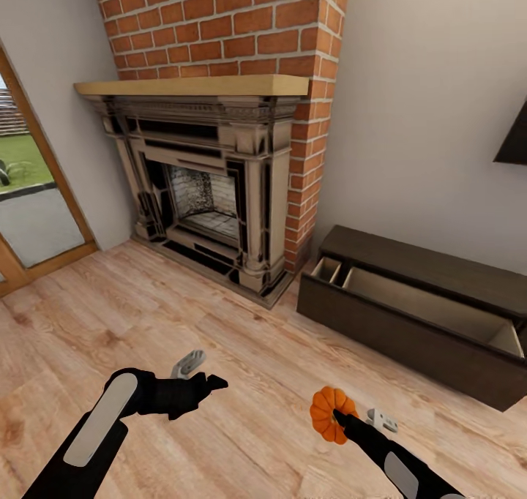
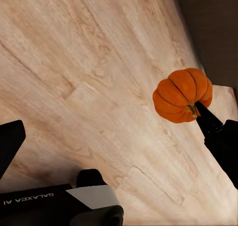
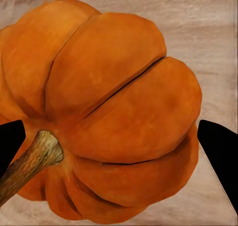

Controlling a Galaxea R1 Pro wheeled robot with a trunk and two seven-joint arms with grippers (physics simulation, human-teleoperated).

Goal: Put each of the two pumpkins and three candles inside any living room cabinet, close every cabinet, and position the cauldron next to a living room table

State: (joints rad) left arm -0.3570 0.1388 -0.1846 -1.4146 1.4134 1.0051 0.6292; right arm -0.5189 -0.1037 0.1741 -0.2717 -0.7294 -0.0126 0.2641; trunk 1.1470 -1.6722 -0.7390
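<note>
Orange pumpkin (image 1: 327, 413) is clamped in my right gripper (image 1: 338, 416), held above the pale wood floor (image 1: 241, 338) in front of me; in the right wrist view the pumpkin (image 3: 106, 112) sits between the two dark fingertips (image 3: 218, 151), its stem (image 3: 29, 164) angled toward one of them. In the left wrist view the same pumpkin (image 2: 182, 95) hangs over the floorboards on the end of the right arm. My left gripper (image 1: 196, 382) is held out over the floor well apart from the pumpkin, carrying nothing; its fingers are spread. The dark-brown cabinet (image 1: 439, 268) stands low against the grey wall ahead and to my right, with one wide drawer (image 1: 432, 305) pulled out, pale beige inside, nothing seen in the visible part. Just beside the cabinet's near end rises the brick chimney (image 1: 234, 23) with a fireplace (image 1: 208, 192) under a light wood mantel (image 1: 194, 85). A glass door (image 1: 29, 192) with a wood frame is at far left.
</note>
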